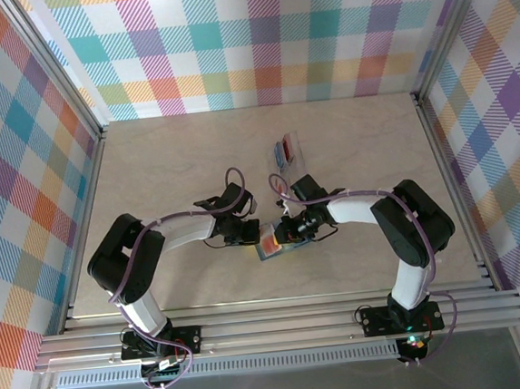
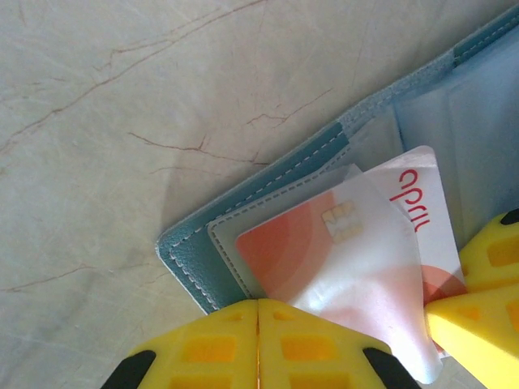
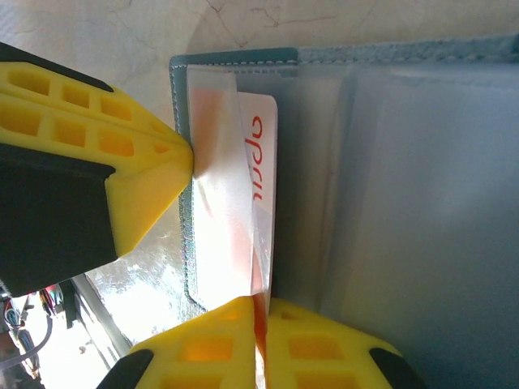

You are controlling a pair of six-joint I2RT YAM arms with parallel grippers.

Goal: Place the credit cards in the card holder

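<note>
Card holder [image 1: 272,248] lies open on the counter [image 1: 166,166], about midway between the left and right edges and closer to the near edge. Both arms meet over it.

Credit card [image 2: 324,259], orange-red and white with red lettering, sits partly under a clear sleeve [image 2: 243,243] at the holder's outer corner. It is skewed, and the lettered end is out of the sleeve.

Right hand [image 3: 261,312]: clenched on the credit card, whose red edge is visible edge-on between the fingertips.

Left hand [image 2: 258,312]: clenched, fingertips pressed together, nothing seen between them. In the right wrist view its tip touches the sleeve at the holder's edge.

Clear case [image 1: 283,150] with red and blue items lies apart, toward the far edge.
</note>
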